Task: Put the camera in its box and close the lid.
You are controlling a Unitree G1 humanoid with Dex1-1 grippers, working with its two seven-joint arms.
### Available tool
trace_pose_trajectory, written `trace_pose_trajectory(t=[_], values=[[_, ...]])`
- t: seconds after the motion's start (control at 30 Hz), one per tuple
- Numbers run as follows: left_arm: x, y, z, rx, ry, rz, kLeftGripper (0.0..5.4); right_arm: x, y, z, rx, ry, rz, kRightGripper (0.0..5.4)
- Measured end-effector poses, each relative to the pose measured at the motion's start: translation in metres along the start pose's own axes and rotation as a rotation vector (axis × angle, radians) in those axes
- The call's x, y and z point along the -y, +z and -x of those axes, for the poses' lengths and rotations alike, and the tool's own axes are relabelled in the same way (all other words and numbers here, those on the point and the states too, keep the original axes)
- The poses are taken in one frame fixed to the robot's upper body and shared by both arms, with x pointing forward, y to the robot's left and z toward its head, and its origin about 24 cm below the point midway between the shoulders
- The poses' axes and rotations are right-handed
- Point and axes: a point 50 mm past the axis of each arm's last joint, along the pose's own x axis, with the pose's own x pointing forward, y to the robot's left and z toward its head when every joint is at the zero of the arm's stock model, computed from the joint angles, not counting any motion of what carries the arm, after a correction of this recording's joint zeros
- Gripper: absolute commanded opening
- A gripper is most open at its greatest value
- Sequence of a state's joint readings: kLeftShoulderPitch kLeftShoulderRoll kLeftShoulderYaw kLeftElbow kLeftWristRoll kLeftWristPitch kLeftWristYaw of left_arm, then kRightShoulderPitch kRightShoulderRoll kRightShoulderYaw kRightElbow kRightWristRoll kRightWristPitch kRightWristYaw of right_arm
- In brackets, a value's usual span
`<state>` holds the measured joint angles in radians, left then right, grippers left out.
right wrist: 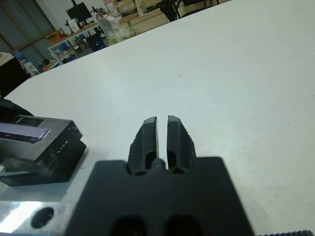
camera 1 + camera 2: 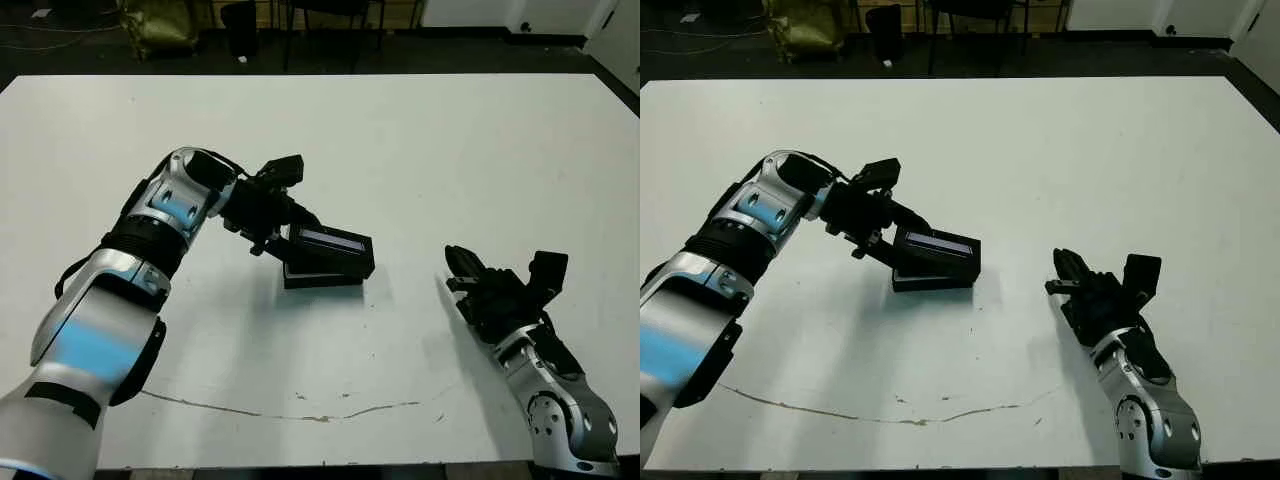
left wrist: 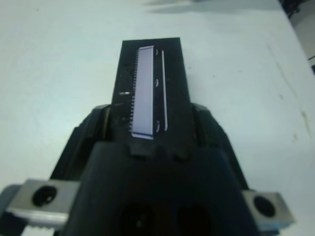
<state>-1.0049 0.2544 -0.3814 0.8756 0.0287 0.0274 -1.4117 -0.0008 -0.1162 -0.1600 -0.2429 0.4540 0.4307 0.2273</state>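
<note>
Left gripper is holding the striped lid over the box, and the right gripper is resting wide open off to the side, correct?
Not quite: the right gripper is shut, its fingers nearly touching, as the right wrist view shows. The rest stands: the left gripper holds the striped lid over the box.

- Lid (image 2: 330,250) in left gripper (image 2: 285,232) sitting tilted over box (image 2: 322,277), blocking it from above.
- Bare worktop (image 2: 420,150) lying open between box and right gripper (image 2: 462,270).
</note>
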Motion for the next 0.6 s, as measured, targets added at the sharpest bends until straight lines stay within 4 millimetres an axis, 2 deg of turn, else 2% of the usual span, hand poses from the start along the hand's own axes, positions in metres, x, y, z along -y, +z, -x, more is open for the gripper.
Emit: trace_pose_trajectory(t=[0.27, 0.6], values=[[0.0036, -0.0028, -0.0069, 0.013, 0.056, -0.051, 2.58, 0.0007, -0.0022, 0.0016, -0.009, 0.000, -0.001, 0.00], [0.0062, -0.0055, -0.0068, 0.003, 0.039, 0.004, 2.58, -0.0006, -0.0031, 0.0013, -0.015, 0.011, 0.008, 0.00]])
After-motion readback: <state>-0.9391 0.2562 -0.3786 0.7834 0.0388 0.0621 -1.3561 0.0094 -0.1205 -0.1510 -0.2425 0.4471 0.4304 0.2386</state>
